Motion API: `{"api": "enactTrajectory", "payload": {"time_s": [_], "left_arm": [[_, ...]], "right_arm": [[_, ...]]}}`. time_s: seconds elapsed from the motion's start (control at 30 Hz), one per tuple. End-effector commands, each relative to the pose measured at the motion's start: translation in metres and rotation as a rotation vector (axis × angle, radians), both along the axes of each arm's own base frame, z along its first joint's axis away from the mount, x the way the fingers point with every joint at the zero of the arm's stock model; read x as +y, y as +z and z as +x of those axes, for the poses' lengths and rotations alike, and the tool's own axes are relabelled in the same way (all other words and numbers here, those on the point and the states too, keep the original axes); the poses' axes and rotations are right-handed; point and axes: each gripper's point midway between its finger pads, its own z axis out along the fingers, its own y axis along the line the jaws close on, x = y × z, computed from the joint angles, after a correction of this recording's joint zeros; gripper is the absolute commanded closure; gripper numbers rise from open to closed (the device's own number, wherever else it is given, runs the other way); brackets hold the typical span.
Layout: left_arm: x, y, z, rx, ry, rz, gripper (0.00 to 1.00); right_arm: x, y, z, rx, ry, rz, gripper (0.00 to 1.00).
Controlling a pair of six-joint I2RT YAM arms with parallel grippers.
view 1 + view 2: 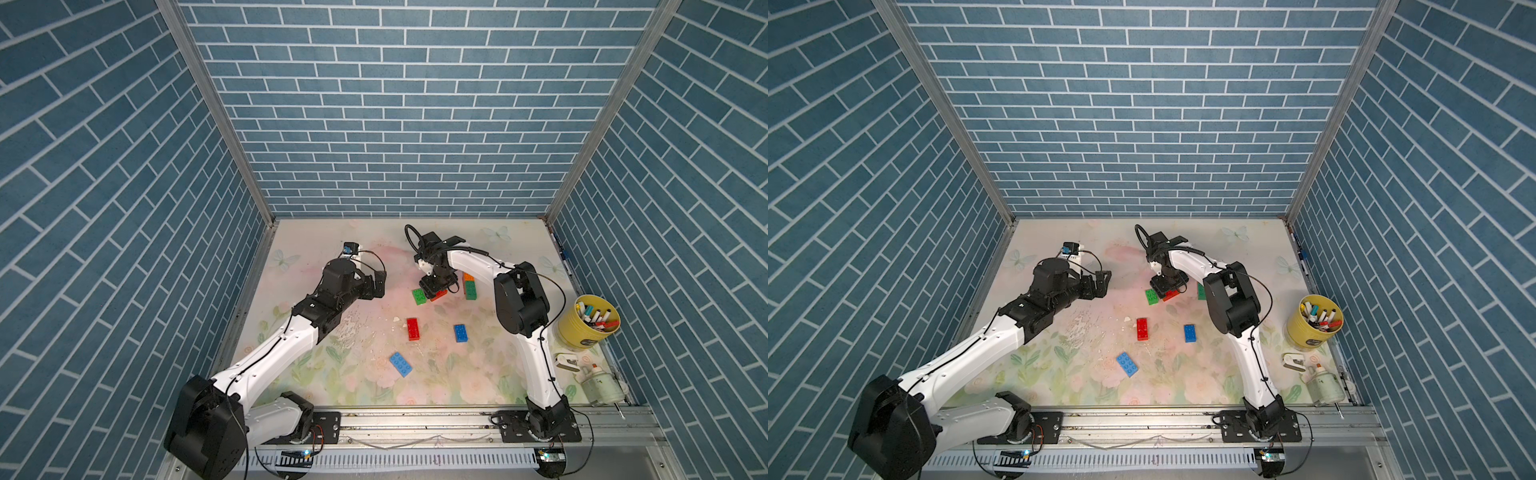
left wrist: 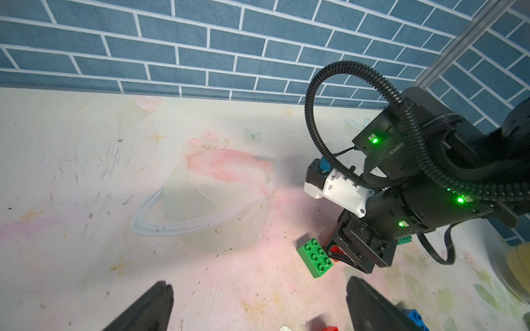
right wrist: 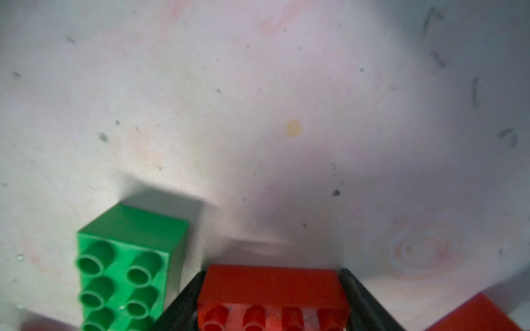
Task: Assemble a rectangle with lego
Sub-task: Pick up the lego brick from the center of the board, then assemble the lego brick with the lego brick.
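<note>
Two neighbours: green brick (image 3: 129, 258) just beside red brick (image 3: 272, 283), orange brick (image 1: 468, 276) near. Right fingers (image 3: 183, 301) clamp the red brick's short ends, long axis spanning them, far-middle desk (image 1: 332, 249). Left fingers (image 2: 149, 306) spread wide, empty.

Along the right edge of your table stands a yellow round tub (image 1: 578, 337) filled with marker pens (image 1: 597, 316). Near it, toward the aluminium base rail (image 1: 415, 422), you have a small white stapler-like device (image 1: 566, 362) and, just beside that, a smudged white cylindrical bottle (image 1: 601, 385). Your work surface is a pale floral-print mat (image 1: 353, 376), scuffed and speckled. Blue brick-pattern wall panels (image 1: 395, 104) enclose three sides.
</note>
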Motion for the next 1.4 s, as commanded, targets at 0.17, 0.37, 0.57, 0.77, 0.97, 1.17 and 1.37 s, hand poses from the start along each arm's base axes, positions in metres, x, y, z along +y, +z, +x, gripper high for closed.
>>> {"api": "enactTrajectory", "payload": {"time_s": [0.17,0.37,0.57,0.77,0.97,1.17,1.37], "left_arm": [[0.003,-0.004,0.002,0.007,0.008,0.018,0.00],[0.006,-0.006,0.003,0.015,0.028,0.027,0.00],[0.009,-0.005,0.005,0.014,0.043,0.028,0.00],[0.010,-0.004,0.004,0.008,0.051,0.031,0.00],[0.012,-0.003,0.005,0.006,0.057,0.033,0.00],[0.013,-0.004,0.005,0.007,0.060,0.036,0.00],[0.012,-0.005,0.005,0.008,0.056,0.034,0.00]], "right_arm": [[-0.019,0.019,0.011,-0.080,-0.126,-0.101,0.57],[-0.022,0.052,0.005,-0.095,-0.244,-0.115,0.58],[0.005,0.063,-0.006,-0.034,-0.322,-0.020,0.60],[0.026,0.056,-0.006,-0.004,-0.345,0.012,0.60],[0.041,0.045,-0.005,0.011,-0.350,0.040,0.61],[0.049,0.031,-0.009,0.035,-0.341,0.035,0.61],[0.057,0.027,-0.010,0.046,-0.330,0.053,0.61]]}}
